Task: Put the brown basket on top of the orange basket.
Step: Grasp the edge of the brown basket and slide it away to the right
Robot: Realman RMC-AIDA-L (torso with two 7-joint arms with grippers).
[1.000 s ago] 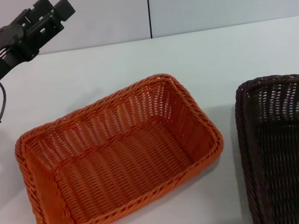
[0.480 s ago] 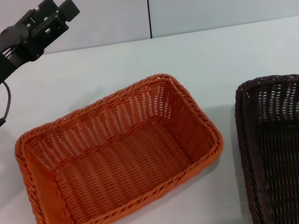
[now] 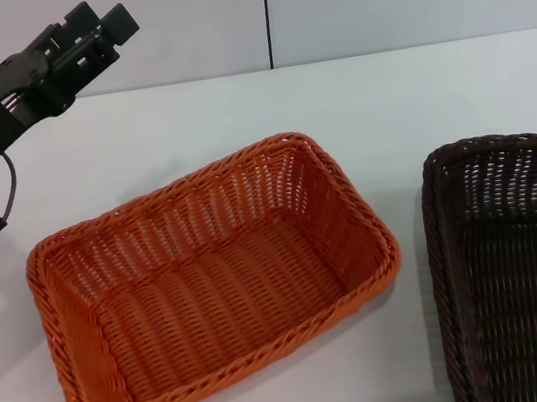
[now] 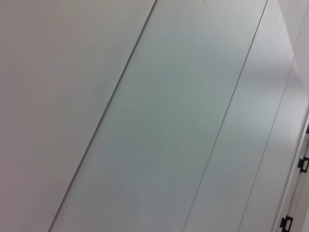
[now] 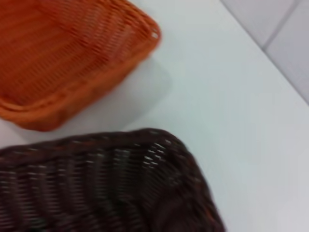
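Head view – orange basket [image 3: 210, 280] empty, brown basket [image 3: 521, 264] apart, left claw [image 3: 92, 33] state unclear

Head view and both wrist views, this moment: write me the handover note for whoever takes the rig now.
Left gripper: raised over the table's far left, holding nothing, away from both baskets.
Right gripper: only a dark sliver shows at the head view's right edge; its wrist camera looks down on the brown basket's corner.
Orange basket: centre-left on the table, empty.
Brown basket: on the table to its right, apart from it.
Done: nothing stacked.
Left: grasp the brown basket, lift it, set it on the orange one.
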